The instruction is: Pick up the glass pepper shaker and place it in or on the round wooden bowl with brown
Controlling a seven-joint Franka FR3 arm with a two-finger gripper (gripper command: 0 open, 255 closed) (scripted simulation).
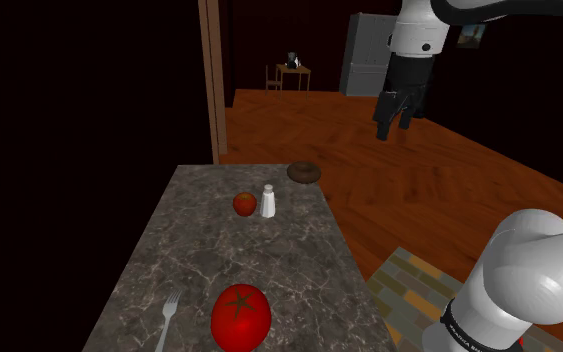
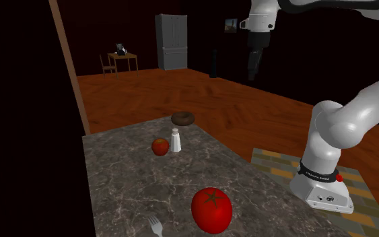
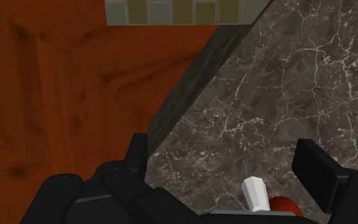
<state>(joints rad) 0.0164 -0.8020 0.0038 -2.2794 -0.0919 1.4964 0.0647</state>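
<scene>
Nearest the shoulder camera, at the near end of the table [image 1: 199,255], you have a large red tomato [image 1: 241,317] with a fork [image 1: 166,320] beside it; neither belongs to your job. Look further along the dark marbled top and you will find the pepper shaker [image 1: 268,202], drawn white, standing upright toward the far end, with a small red fruit [image 1: 244,204] just beside it on the shoulder view's left. Beyond the shaker, near the table's far edge, sits the round brown bowl [image 1: 304,172], low and apart from the shaker. Your gripper [image 1: 394,128] hangs high up, off to the shoulder view's right of the table and over the wooden floor [image 1: 389,200], well apart from everything on the table. In the wrist view its two black fingers [image 3: 317,175] stand apart and clasp nothing, so it is open and empty, with the shaker [image 3: 255,194] far below. I judge you are at the reach step, with nothing grasped yet. The next move calls for bringing the gripper across and down over the shaker, turned so that the fingers straddle its narrow body without knocking the fruit. After closing, you face only a short lift and carry to the bowl.
</scene>
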